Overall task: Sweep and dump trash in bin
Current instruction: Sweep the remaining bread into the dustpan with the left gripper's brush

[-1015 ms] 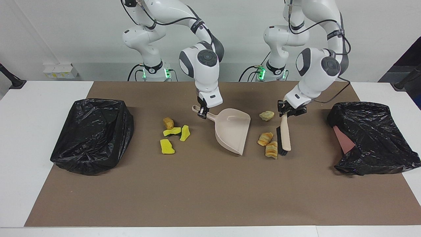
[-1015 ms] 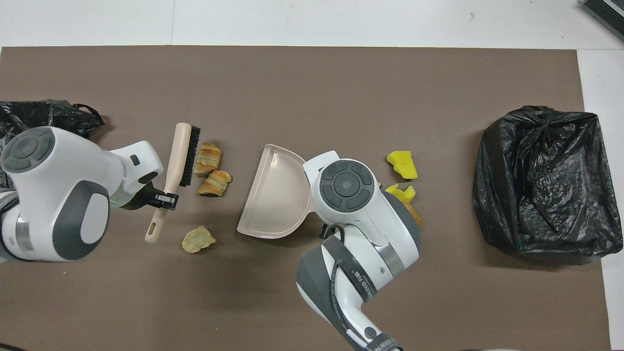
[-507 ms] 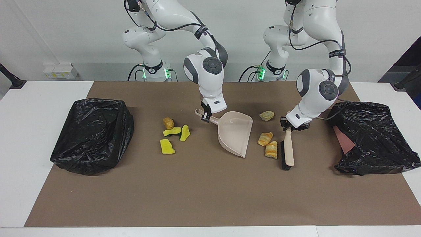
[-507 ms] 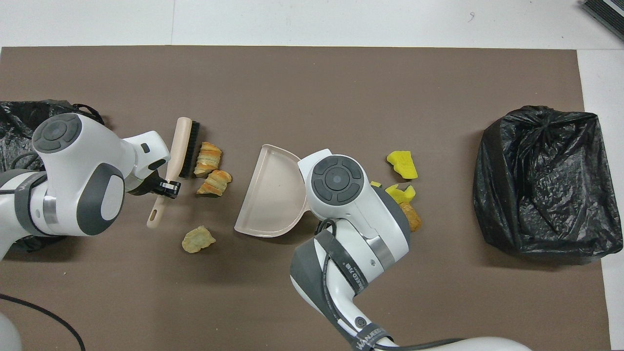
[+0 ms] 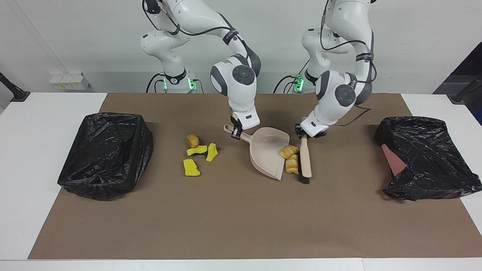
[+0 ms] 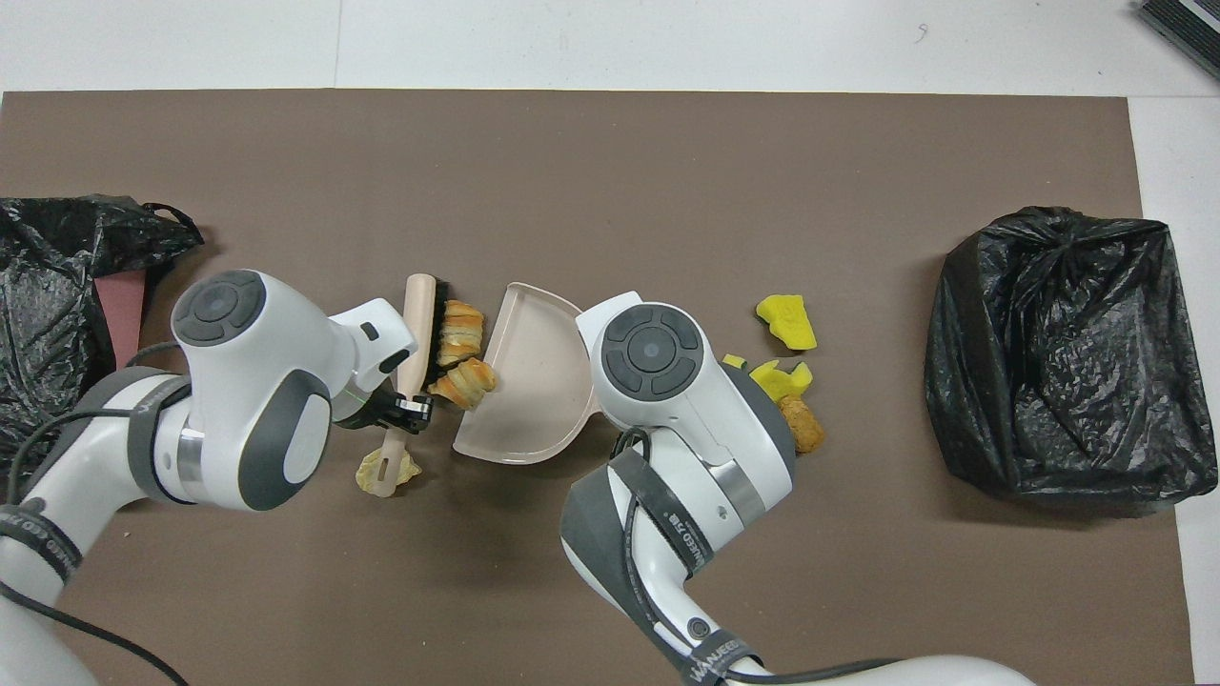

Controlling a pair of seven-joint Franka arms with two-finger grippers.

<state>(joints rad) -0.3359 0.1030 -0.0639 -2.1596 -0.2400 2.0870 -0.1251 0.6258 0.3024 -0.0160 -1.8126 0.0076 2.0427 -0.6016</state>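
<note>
My right gripper [image 5: 235, 133] is shut on the handle of the beige dustpan [image 5: 266, 149] [image 6: 529, 381], which rests on the brown mat. My left gripper [image 5: 302, 132] [image 6: 405, 412] is shut on the handle of the brush [image 5: 305, 161] [image 6: 419, 319]. The brush bristles press two tan bread-like pieces of trash [image 5: 288, 151] [image 5: 292, 165] against the pan's open mouth. A pale lump [image 6: 376, 472] lies under the brush handle's end. Yellow sponge scraps [image 5: 191, 167] [image 5: 211, 151] and another bread lump [image 5: 192, 140] lie beside the pan toward the right arm's end.
A black-bagged bin [image 5: 105, 154] [image 6: 1058, 353] stands at the right arm's end of the mat. A second black bag [image 5: 425, 158] [image 6: 57, 276] with pink showing inside sits at the left arm's end. The brown mat [image 5: 233, 218] covers the white table.
My left arm has swept the brush sideways toward the dustpan, pushing the two bread lumps up to its mouth. The right gripper and dustpan have barely shifted.
</note>
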